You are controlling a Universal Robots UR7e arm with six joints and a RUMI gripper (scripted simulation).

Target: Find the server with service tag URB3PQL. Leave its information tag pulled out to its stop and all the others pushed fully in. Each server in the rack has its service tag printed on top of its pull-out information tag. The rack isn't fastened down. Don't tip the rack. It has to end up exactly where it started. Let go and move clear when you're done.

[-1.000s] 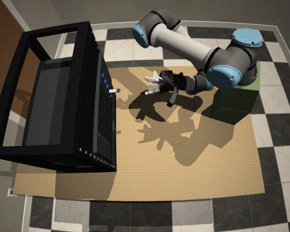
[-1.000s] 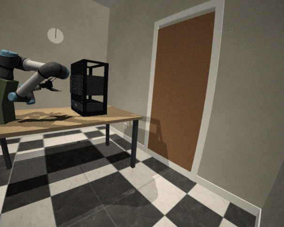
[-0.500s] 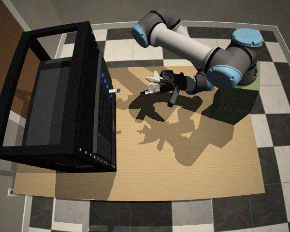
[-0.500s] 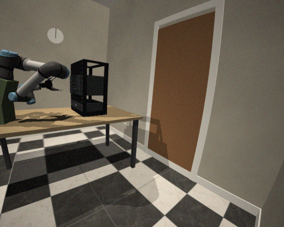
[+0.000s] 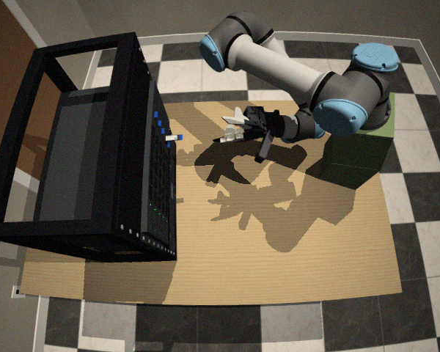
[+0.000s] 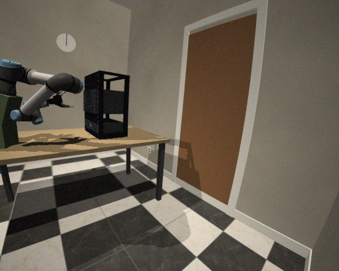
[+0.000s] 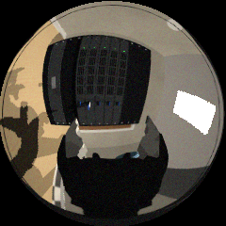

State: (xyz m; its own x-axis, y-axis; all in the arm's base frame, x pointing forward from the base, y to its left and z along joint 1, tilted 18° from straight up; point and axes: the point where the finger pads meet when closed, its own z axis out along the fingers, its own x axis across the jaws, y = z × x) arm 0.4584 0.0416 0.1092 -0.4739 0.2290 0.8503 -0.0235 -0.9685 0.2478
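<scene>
A black server rack (image 5: 83, 42) (image 6: 105, 105) (image 7: 61, 80) stands on the wooden table (image 5: 288, 265) (image 6: 120, 140), with several servers stacked in it and their fronts facing the arm. Small blue-tipped information tags run down the front. One tag (image 5: 173, 137) (image 7: 88, 106) sticks out, white with a blue tip; the tags beside it, such as the one above (image 5: 159, 122), sit flush. My gripper (image 5: 229, 127) (image 6: 66, 100) (image 7: 112, 117) is open and empty. It points at the rack front from some distance, level with the tag row. The tag print is too small to read.
The arm's green pedestal (image 5: 379, 128) (image 6: 0, 116) stands on the table's right side. The rack stands near the table's left edge. A brown door (image 6: 216, 101) lies beyond the rack, and a checkered floor (image 5: 220, 325) surrounds the table.
</scene>
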